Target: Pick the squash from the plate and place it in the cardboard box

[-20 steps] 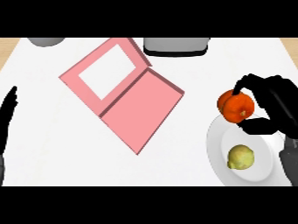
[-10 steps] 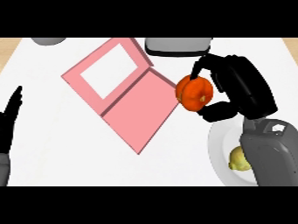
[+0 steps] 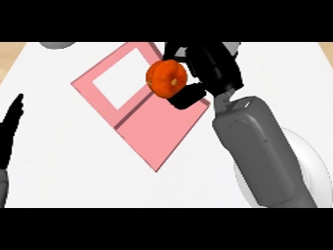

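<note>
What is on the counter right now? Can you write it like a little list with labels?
held thing: round orange squash, in the right hand, fingers curled round it
squash position: above the pink box, near the edge of its open compartment
box: flat pink cardboard box, lying open, lid folded out
plate: round white plate, lower right, mostly hidden by the grey forearm
left hand: black left hand, open, resting at the left edge
counter: white counter top
</note>
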